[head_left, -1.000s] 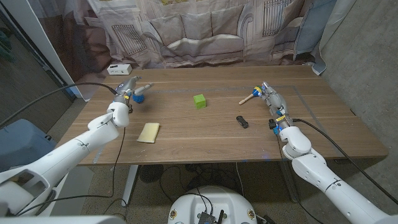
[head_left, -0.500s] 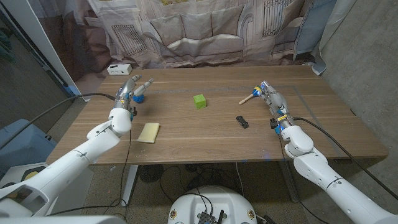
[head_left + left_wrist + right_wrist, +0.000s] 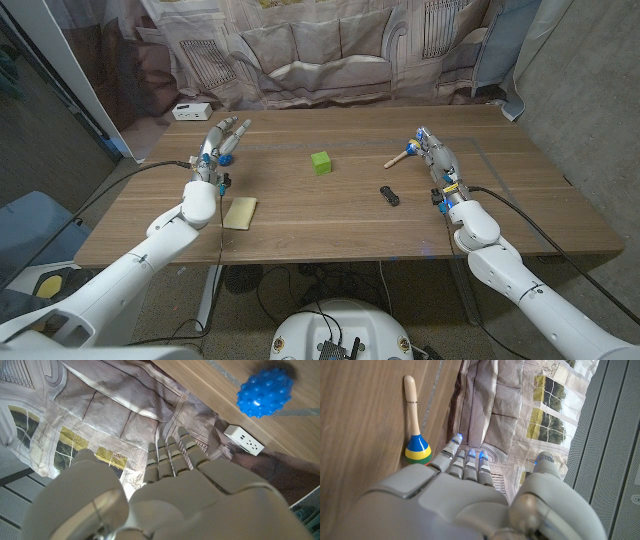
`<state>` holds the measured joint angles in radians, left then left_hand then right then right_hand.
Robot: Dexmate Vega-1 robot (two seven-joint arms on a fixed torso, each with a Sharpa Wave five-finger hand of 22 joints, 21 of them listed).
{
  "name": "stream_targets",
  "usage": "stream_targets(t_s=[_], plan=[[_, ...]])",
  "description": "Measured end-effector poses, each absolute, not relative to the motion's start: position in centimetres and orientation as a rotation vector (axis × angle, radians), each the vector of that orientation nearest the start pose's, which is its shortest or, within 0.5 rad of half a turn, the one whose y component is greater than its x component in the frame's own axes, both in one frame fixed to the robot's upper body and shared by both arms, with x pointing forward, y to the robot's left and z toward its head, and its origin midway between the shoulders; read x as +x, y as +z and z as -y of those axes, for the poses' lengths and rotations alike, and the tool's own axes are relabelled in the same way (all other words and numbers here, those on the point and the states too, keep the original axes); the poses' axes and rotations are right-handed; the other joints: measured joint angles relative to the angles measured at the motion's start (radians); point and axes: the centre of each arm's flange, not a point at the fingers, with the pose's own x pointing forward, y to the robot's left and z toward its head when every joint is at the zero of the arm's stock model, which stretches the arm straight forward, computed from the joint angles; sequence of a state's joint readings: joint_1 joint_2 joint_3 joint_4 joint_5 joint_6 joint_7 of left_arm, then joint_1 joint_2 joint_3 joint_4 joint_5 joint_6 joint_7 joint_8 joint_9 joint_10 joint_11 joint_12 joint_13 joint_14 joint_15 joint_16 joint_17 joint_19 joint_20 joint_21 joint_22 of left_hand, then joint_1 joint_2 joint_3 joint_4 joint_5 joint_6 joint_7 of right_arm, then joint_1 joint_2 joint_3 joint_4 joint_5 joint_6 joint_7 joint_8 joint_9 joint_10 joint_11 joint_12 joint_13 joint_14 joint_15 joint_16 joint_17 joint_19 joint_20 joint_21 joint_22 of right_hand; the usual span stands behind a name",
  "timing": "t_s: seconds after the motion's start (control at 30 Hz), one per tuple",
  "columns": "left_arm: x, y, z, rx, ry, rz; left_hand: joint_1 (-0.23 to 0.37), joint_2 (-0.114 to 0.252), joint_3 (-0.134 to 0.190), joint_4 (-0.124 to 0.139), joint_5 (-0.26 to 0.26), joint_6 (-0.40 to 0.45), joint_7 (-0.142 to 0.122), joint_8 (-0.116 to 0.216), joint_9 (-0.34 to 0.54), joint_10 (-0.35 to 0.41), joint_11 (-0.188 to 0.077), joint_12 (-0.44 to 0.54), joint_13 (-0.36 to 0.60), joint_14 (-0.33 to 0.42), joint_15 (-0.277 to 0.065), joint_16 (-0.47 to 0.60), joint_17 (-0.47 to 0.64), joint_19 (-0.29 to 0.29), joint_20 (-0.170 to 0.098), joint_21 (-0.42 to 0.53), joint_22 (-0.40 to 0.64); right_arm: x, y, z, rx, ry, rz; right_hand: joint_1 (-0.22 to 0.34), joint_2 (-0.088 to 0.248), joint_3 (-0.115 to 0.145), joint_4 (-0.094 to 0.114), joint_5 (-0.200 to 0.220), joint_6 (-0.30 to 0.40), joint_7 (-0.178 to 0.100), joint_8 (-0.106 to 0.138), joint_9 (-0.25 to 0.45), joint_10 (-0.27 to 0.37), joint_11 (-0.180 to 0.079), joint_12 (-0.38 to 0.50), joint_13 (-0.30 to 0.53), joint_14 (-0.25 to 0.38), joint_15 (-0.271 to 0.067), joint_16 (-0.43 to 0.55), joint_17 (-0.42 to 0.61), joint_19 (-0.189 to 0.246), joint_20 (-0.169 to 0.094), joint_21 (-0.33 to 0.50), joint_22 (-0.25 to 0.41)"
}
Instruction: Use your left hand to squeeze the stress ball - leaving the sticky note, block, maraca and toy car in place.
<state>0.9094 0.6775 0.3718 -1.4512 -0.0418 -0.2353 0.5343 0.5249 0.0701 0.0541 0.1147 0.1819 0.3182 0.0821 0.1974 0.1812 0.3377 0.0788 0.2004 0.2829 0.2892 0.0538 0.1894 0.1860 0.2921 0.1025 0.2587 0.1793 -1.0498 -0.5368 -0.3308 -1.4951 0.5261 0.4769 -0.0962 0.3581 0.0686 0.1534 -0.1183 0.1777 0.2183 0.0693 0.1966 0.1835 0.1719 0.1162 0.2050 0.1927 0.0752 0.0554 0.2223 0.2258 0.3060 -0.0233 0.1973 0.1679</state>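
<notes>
The blue spiky stress ball (image 3: pixel 227 157) lies on the table's far left part, partly hidden behind my left hand (image 3: pixel 217 143). That hand hovers over it with its fingers spread and nothing in it. In the left wrist view the ball (image 3: pixel 265 392) sits alone on the wood, apart from my hand (image 3: pixel 170 490). The yellow sticky note (image 3: pixel 239 212) lies just nearer than the ball. A green block (image 3: pixel 320 162) stands mid-table. My right hand (image 3: pixel 437 160) hovers over the table with straight fingers, holding nothing, beside the maraca (image 3: pixel 400 157) (image 3: pixel 413 425). A small black toy car (image 3: pixel 389 195) lies close by.
A white power box (image 3: pixel 190 110) sits at the table's (image 3: pixel 330 225) far left corner, also seen as the white box (image 3: pixel 244 440) past the ball. A printed curtain hangs behind the table.
My left arm has moved forward and to the right. Its hand has risen beside the ball and its fingers have stayed apart. The right hand and the other objects have stayed put.
</notes>
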Motion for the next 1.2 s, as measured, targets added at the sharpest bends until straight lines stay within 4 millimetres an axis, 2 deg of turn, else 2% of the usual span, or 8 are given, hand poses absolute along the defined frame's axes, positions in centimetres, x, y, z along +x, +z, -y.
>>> stream_targets(t_s=[0.3, 0.37, 0.5, 0.6, 0.77, 0.83, 1.0, 1.2], plan=[[61.5, 0.3, -32.1, 0.448, 0.171, 0.759, -0.017, 0.006, -0.003, 0.003, 0.000, -0.049, 0.016, -0.017, 0.000, -0.040, 0.021, -0.005, -0.014, -0.034, 0.023, -0.009, -0.005, -0.029, 0.013, -0.020, 0.000, 59.3, -5.2, 28.3, 0.020, 0.185, 0.775, -0.009, -0.009, -0.008, 0.001, 0.000, 0.019, -0.002, 0.007, 0.000, 0.009, 0.002, 0.003, 0.000, 0.000, 0.000, 0.000, 0.000, 0.000, 0.000, 0.000, 0.000], [61.6, 0.5, -31.7, 0.436, 0.146, 0.756, -0.017, 0.006, -0.004, 0.004, 0.000, -0.056, 0.018, -0.020, 0.000, -0.047, 0.026, -0.005, -0.018, -0.039, 0.023, -0.009, -0.005, -0.032, 0.010, -0.023, 0.000, 59.3, -5.0, 28.3, 0.028, 0.195, 0.784, -0.009, -0.009, -0.008, 0.001, 0.000, 0.042, -0.016, 0.011, 0.000, 0.025, -0.007, 0.003, 0.000, 0.007, -0.007, 0.000, 0.000, 0.002, 0.003, 0.000, 0.000], [61.8, 1.0, -30.3, 0.435, 0.057, 0.747, -0.056, 0.008, -0.019, 0.012, 0.005, -0.124, 0.025, -0.020, 0.000, -0.116, 0.029, -0.016, -0.032, -0.109, 0.039, -0.016, -0.002, -0.092, 0.000, -0.054, 0.000, 59.5, -4.7, 28.6, 0.034, 0.197, 0.793, -0.013, -0.005, -0.008, 0.001, 0.000, 0.071, -0.025, 0.019, 0.000, 0.039, -0.007, 0.010, 0.000, 0.011, -0.011, 0.000, -0.001, 0.003, 0.003, -0.002, 0.000], [61.9, 1.2, -29.7, 0.448, 0.022, 0.740, -0.070, 0.009, -0.024, 0.018, 0.008, -0.156, 0.027, -0.020, -0.002, -0.151, 0.025, -0.016, -0.041, -0.146, 0.044, -0.016, -0.002, -0.128, -0.005, -0.066, 0.000, 59.6, -4.5, 28.6, 0.033, 0.196, 0.797, -0.013, -0.005, -0.008, 0.001, 0.000, 0.072, -0.023, 0.013, 0.000, 0.035, -0.003, 0.003, -0.002, -0.010, -0.017, -0.009, -0.003, -0.033, -0.008, -0.013, 0.002], [62.0, 1.3, -28.6, 0.448, -0.040, 0.730, -0.095, 0.008, -0.036, 0.022, 0.008, -0.151, 0.024, -0.019, -0.005, -0.147, 0.020, -0.008, -0.046, -0.142, 0.039, -0.009, -0.002, -0.128, -0.010, -0.067, 0.000, 59.8, -4.1, 28.8, 0.010, 0.203, 0.791, -0.025, -0.006, -0.015, 0.000, 0.000, 0.015, -0.051, -0.011, 0.000, -0.029, -0.020, -0.018, -0.002, -0.069, -0.030, -0.030, -0.006, -0.111, -0.015, -0.024, 0.002], [62.1, 1.3, -28.2, 0.419, -0.064, 0.738, -0.095, 0.008, -0.038, 0.020, 0.010, -0.128, 0.022, -0.010, -0.005, -0.122, 0.019, 0.004, -0.051, -0.117, 0.036, 0.001, -0.002, -0.106, -0.009, -0.056, 0.000, 59.9, -4.1, 28.8, 0.000, 0.210, 0.780, -0.033, -0.014, -0.019, 0.003, 0.000, -0.017, -0.054, -0.016, 0.000, -0.059, -0.027, -0.024, -0.002, -0.090, -0.033, -0.031, -0.008, -0.132, -0.015, -0.024, 0.002], [62.4, 1.1, -27.6, 0.343, -0.122, 0.754, -0.105, 0.008, -0.040, 0.018, 0.015, -0.105, 0.023, -0.008, -0.005, -0.101, 0.018, 0.015, -0.056, -0.096, 0.032, 0.007, -0.005, -0.085, -0.008, -0.049, 0.000, 60.2, -4.1, 29.0, -0.031, 0.226, 0.756, -0.046, -0.020, -0.027, 0.003, 0.000, -0.115, -0.043, -0.023, -0.002, -0.127, -0.040, -0.024, -0.007, -0.148, -0.036, -0.038, -0.012, -0.173, -0.014, -0.024, 0.002], [63.3, 0.7, -26.3, 0.271, -0.183, 0.759, -0.105, 0.008, -0.044, 0.014, 0.015, -0.106, 0.023, -0.008, -0.005, -0.098, 0.016, 0.015, -0.059, -0.096, 0.032, 0.007, -0.005, -0.085, -0.008, -0.048, 0.000, 60.4, -4.2, 28.9, -0.059, 0.238, 0.722, -0.054, -0.020, -0.032, 0.007, 0.000, -0.137, -0.039, -0.023, -0.002, -0.142, -0.045, -0.024, -0.007, -0.158, -0.039, -0.038, -0.012, -0.185, -0.012, -0.024, 0.002]])
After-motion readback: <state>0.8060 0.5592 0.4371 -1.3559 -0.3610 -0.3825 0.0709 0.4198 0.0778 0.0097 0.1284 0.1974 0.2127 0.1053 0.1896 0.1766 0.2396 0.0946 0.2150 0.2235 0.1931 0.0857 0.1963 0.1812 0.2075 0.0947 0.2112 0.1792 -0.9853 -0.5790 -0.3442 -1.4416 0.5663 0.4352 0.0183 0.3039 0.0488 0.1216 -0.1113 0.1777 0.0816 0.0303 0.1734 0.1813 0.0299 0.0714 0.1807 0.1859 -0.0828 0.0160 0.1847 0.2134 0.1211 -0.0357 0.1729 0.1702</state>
